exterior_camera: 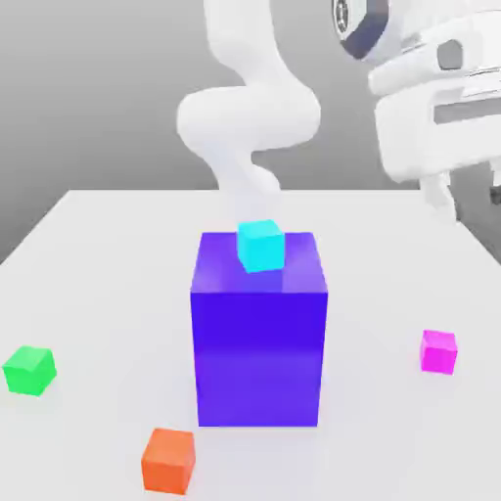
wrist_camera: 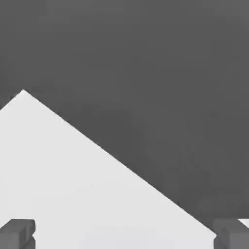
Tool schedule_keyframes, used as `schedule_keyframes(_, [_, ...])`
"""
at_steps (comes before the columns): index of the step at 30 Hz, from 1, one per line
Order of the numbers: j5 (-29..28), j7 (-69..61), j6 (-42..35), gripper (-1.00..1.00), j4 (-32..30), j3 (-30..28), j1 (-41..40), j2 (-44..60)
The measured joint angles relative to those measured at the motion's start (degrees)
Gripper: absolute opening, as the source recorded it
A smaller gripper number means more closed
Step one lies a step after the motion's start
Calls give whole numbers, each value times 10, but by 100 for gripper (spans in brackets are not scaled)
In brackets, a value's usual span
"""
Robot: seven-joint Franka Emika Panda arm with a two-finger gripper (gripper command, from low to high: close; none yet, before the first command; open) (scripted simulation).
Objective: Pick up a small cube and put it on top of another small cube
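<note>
The small magenta cube (exterior_camera: 438, 351) rests on the white table at the exterior view's right. The small green cube (exterior_camera: 29, 370) lies far from it, at the exterior view's left. My gripper (exterior_camera: 468, 194) hangs high at the upper right, well above and behind the magenta cube. In the hand view its two dark fingertips (wrist_camera: 17, 232) stand far apart with nothing between them, so the gripper (wrist_camera: 124, 237) is open. Beyond them I see a corner of the table (wrist_camera: 58, 180) against a dark floor.
A big blue-purple block (exterior_camera: 258, 342) stands in the table's middle with a cyan cube (exterior_camera: 260, 245) on its top. An orange cube (exterior_camera: 168, 460) sits near the front edge. The white arm (exterior_camera: 250, 117) rises behind the block.
</note>
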Motion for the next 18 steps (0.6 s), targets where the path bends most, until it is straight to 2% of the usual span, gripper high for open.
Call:
schedule_keyframes(6, [-16,-42,63,0,-54,51,55,100])
schedule_keyframes(10, [-71,-38,106,0,-90,75,105,168])
schedule_keyframes(14, [-155,2,159,0,-100,46,137,244])
schedule_keyframes(18, [-204,39,224,0,-85,-13,185,326])
